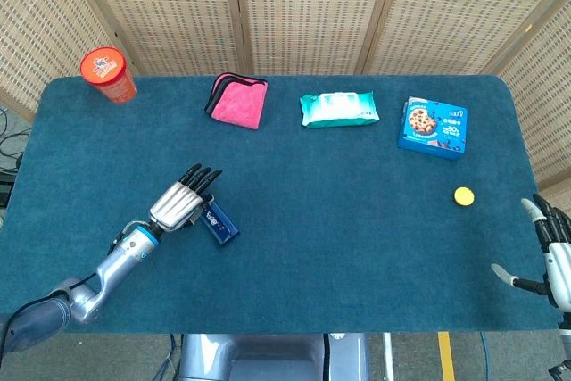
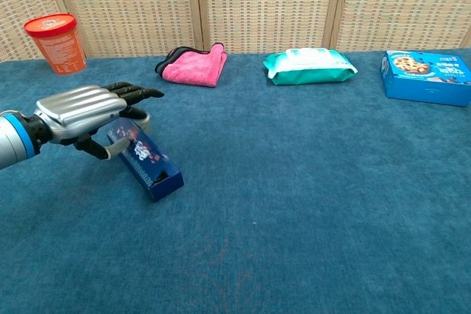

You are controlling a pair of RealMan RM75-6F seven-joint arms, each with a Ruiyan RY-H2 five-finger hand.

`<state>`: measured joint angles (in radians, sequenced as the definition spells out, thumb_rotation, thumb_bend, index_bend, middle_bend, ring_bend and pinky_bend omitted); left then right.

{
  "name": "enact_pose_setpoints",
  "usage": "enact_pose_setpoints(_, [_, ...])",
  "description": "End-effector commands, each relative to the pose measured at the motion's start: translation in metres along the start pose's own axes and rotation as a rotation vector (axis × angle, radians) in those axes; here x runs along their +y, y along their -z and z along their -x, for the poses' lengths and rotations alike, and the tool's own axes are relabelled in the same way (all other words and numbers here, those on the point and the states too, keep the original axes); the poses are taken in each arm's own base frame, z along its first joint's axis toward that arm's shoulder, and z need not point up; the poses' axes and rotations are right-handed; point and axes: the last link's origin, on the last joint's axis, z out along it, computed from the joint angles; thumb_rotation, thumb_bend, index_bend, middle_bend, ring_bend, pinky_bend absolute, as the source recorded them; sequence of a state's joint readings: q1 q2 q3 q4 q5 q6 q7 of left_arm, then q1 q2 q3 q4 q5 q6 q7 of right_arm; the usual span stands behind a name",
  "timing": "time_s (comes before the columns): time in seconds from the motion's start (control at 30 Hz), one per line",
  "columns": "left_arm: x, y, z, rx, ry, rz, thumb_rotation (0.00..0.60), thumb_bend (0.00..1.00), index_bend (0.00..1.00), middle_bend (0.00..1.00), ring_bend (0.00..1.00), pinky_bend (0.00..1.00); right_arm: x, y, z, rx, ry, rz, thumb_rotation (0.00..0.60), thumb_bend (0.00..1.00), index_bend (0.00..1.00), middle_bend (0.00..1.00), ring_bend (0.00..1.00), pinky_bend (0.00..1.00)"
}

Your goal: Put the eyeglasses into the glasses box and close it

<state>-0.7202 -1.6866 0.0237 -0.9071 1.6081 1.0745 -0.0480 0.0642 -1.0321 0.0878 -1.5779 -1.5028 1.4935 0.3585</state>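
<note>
The dark blue patterned glasses box (image 1: 219, 223) lies on the table's left part, and its lid (image 2: 147, 159) looks folded down. No eyeglasses show in either view. My left hand (image 1: 178, 202) lies flat over the box's near-left end (image 2: 85, 108), fingers stretched out past the box, thumb against its side. My right hand (image 1: 553, 256) hangs at the table's lower right edge in the head view, fingers spread and holding nothing.
Along the back stand an orange cup (image 1: 108, 74), a pink cloth (image 1: 238, 100), a teal wipes pack (image 1: 339, 109) and a blue cookie box (image 1: 433, 128). A small yellow disc (image 1: 463, 195) lies near the right edge.
</note>
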Motion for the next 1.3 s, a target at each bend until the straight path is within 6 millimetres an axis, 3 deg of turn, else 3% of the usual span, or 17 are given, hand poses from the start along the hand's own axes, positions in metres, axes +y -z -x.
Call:
enact_pose_setpoints(0.03, [-0.003, 0.001, -0.005, 0.010, 0.001, -0.004, 0.600, 0.53, 0.00, 0.00, 0.00, 0.00, 0.000, 0.000, 0.000, -0.001, 0.000, -0.001, 0.600, 0.00, 0.00, 0.00, 0.00, 0.00])
enact_pose_setpoints(0.33, [-0.007, 0.002, -0.015, 0.010, 0.005, -0.019, 0.600, 0.47, 0.00, 0.00, 0.00, 0.00, 0.000, 0.001, 0.000, -0.002, -0.001, -0.001, 0.600, 0.00, 0.00, 0.00, 0.00, 0.00])
enact_pose_setpoints(0.57, [-0.011, 0.024, -0.023, -0.089, -0.061, 0.060, 0.600, 0.38, 0.00, 0.00, 0.00, 0.00, 0.001, 0.000, -0.001, -0.004, -0.005, 0.005, 0.600, 0.00, 0.00, 0.00, 0.00, 0.00])
enact_pose_setpoints(0.8, [-0.011, 0.028, -0.032, -0.173, -0.165, 0.063, 0.600, 0.15, 0.00, 0.00, 0.00, 0.00, -0.001, 0.000, -0.001, -0.004, -0.005, 0.000, 0.600, 0.00, 0.00, 0.00, 0.00, 0.00])
enact_pose_setpoints(1.17, [0.019, -0.005, -0.026, -0.209, -0.197, 0.091, 0.600, 0.15, 0.00, 0.00, 0.00, 0.00, 0.001, -0.001, -0.001, -0.005, -0.006, 0.010, 0.600, 0.00, 0.00, 0.00, 0.00, 0.00])
enact_pose_setpoints(1.3, [0.027, -0.012, -0.027, -0.216, -0.194, 0.093, 0.600, 0.27, 0.03, 0.00, 0.00, 0.00, 0.001, -0.002, -0.002, -0.005, -0.010, 0.010, 0.600, 0.00, 0.00, 0.00, 0.00, 0.00])
